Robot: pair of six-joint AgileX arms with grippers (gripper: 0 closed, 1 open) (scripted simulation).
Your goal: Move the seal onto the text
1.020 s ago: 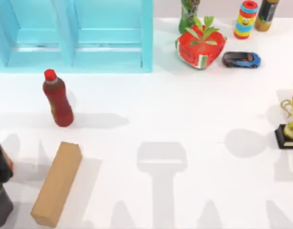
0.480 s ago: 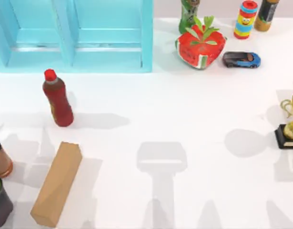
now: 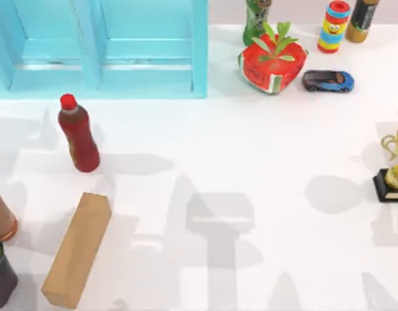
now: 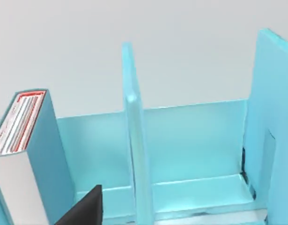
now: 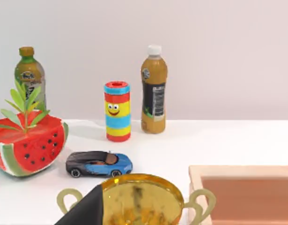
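Note:
The text (image 4: 38, 159) is a thick book with a teal-blue cover and white page edges. It stands upright at the light-blue shelf unit (image 4: 190, 140), beside the shelf's thin divider (image 4: 134, 140), in the left wrist view. A dark part of my left gripper (image 4: 85, 208) pokes in low, close to the book and the divider. A dark part of my right gripper (image 5: 87, 208) hangs just in front of a gold trophy (image 5: 139, 199). The seal is out of view.
The top view has the shelf unit (image 3: 101, 45) at the back left, a red bottle (image 3: 77, 135), a long tan box (image 3: 77, 249), a watermelon planter (image 3: 272, 59), a blue toy car (image 3: 328, 80) and the trophy (image 3: 396, 172). A wooden tray (image 5: 247, 192) lies beside the trophy.
The dark arm part at the top view's left edge has gone, uncovering an orange-brown bottle there. Arm shadows have spread across the table toward the shelf.

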